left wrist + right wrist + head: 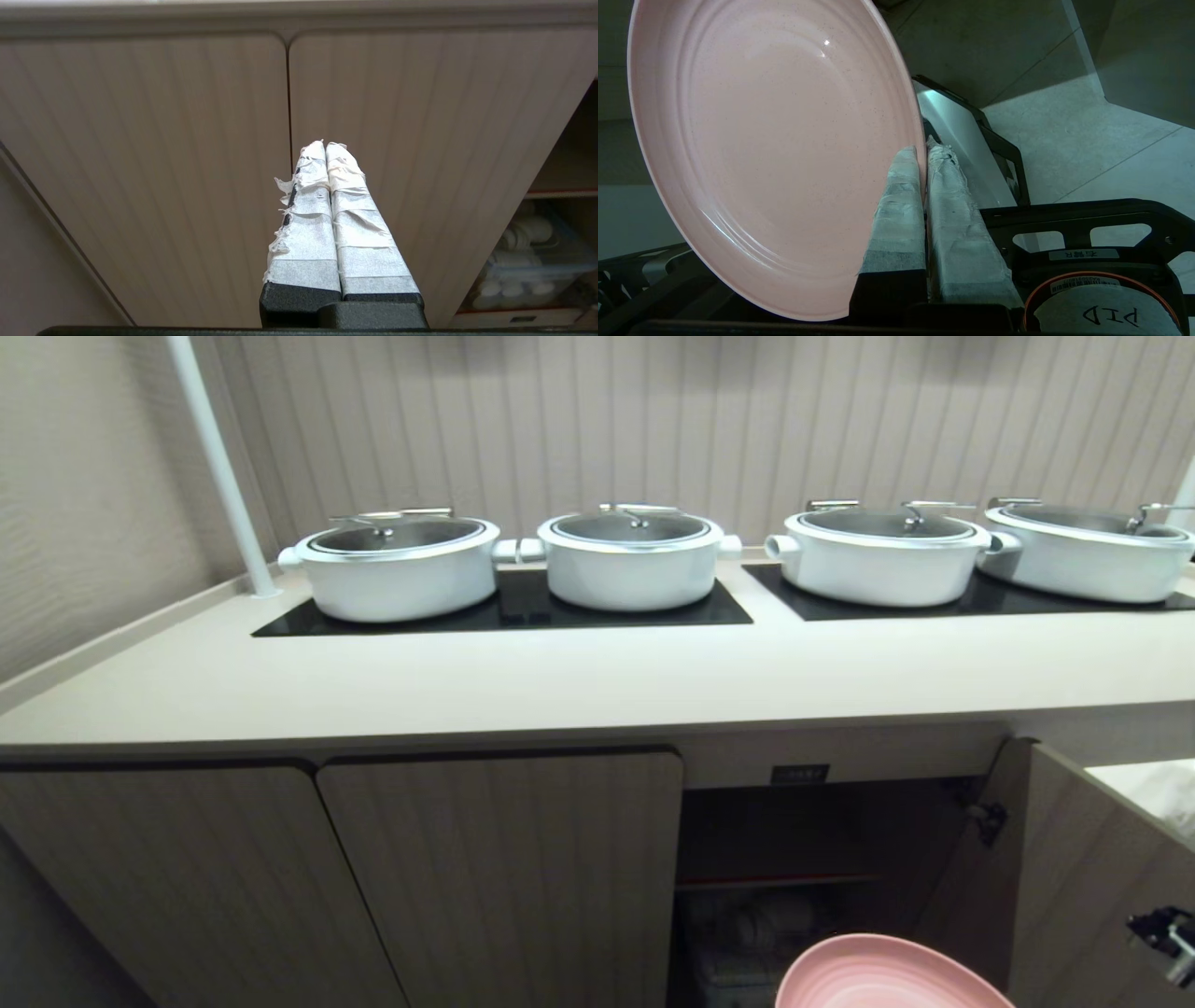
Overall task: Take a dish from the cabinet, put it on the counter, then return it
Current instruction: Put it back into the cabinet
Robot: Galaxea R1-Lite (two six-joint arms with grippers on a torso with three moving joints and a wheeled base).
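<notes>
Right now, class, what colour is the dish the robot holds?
Pink, with faint dark speckles; the dish shows best in the right wrist view.

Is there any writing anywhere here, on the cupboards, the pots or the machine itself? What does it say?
"PID", seen upside down, on a round white sticker on the robot's body below the right gripper.
Small white label just above that sticker: characters too small to read.
Small black label above the open cabinet: white characters too blurred to read.
Pots, pink dish: no writing.
</notes>
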